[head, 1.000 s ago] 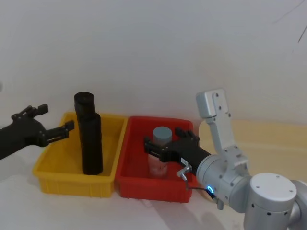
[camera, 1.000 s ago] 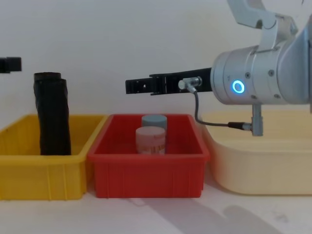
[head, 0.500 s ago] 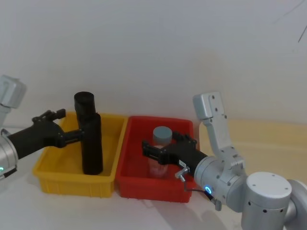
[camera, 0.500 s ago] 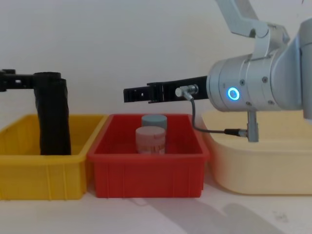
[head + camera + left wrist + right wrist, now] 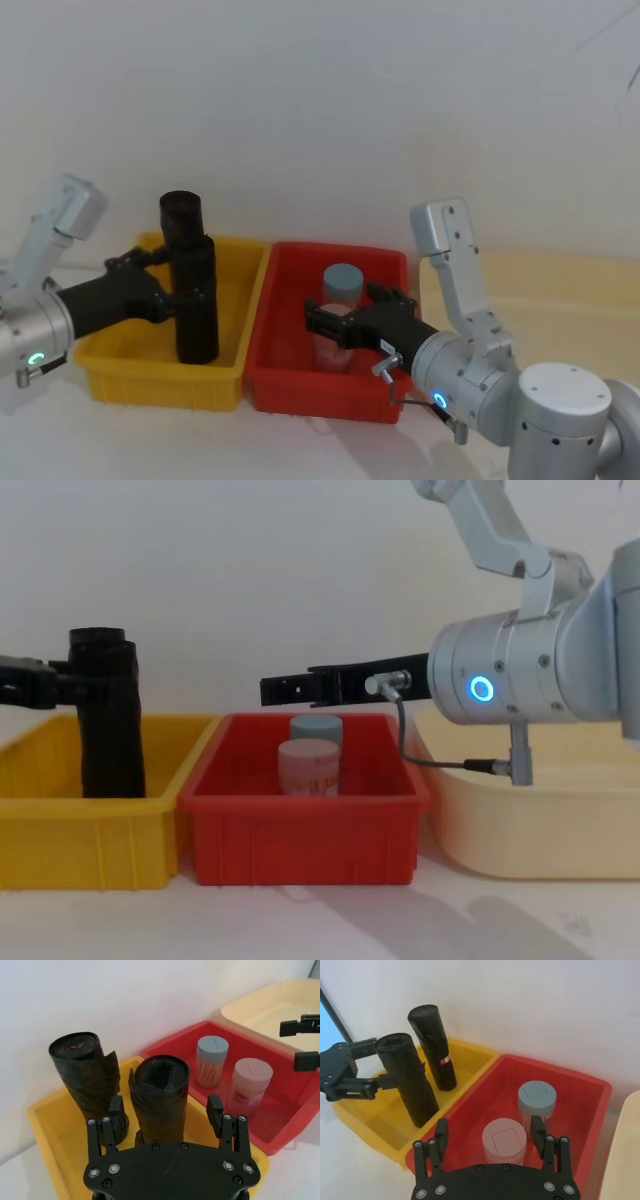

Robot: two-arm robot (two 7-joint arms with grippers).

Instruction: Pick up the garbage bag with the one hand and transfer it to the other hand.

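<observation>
The left gripper [image 5: 165, 1106] reaches in over the yellow bin [image 5: 100, 840] with its fingers spread. They straddle the upper part of a garbage bag roll [image 5: 410, 1085]. One finger [image 5: 116, 1106] sits just beside the wrinkled black film, and the other [image 5: 215, 1108] stands a little apart from it. The grip is not closed and the roll is not lifted. This roll stands upright on the bin's floor, about midway between the front and back walls and toward the side next to the red bin [image 5: 300, 840]. A second garbage bag roll [image 5: 432, 1047] stands upright behind it, close to the yellow bin's back wall. It has a small red mark [image 5: 443, 1060] on its side and no finger touches it. Both rolls rise well above the bin's rim.

The right gripper [image 5: 489, 1131] hangs above the red bin, fingers parted and empty, pointing toward the yellow bin. Below it stand a pink-lidded jar [image 5: 504, 1141] toward the red bin's front wall and a blue-lidded jar of sticks [image 5: 536, 1100] just behind it.

The yellow and red bins sit side by side on the white desk [image 5: 320, 920], yellow toward its left edge. A cream basin [image 5: 530, 830] sits just beside the red bin, toward the desk's right edge.
</observation>
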